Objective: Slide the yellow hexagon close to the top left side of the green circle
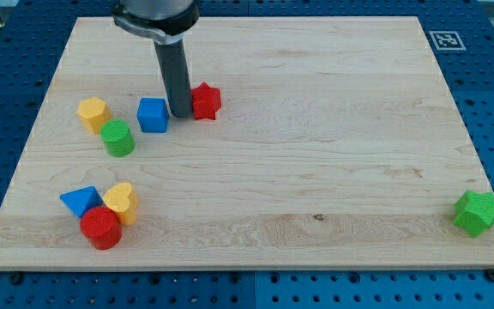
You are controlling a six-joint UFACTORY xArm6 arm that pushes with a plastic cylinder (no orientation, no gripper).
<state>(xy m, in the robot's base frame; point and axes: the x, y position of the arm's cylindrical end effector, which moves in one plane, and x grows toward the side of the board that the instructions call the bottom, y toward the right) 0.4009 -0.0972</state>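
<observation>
The yellow hexagon (pixel 93 112) lies at the view's left, touching the upper left side of the green circle (pixel 118 138), which sits just below and to its right. My tip (pixel 180 113) rests on the board between the blue cube (pixel 153 114) on its left and the red star (pixel 205 101) on its right, close to both. The tip is well to the right of the yellow hexagon, with the blue cube in between.
A blue triangle (pixel 81 201), a yellow heart (pixel 123 202) and a red circle (pixel 101 227) cluster at the view's bottom left. A green star (pixel 477 213) sits at the bottom right edge. The wooden board (pixel 316 154) lies on a blue perforated table.
</observation>
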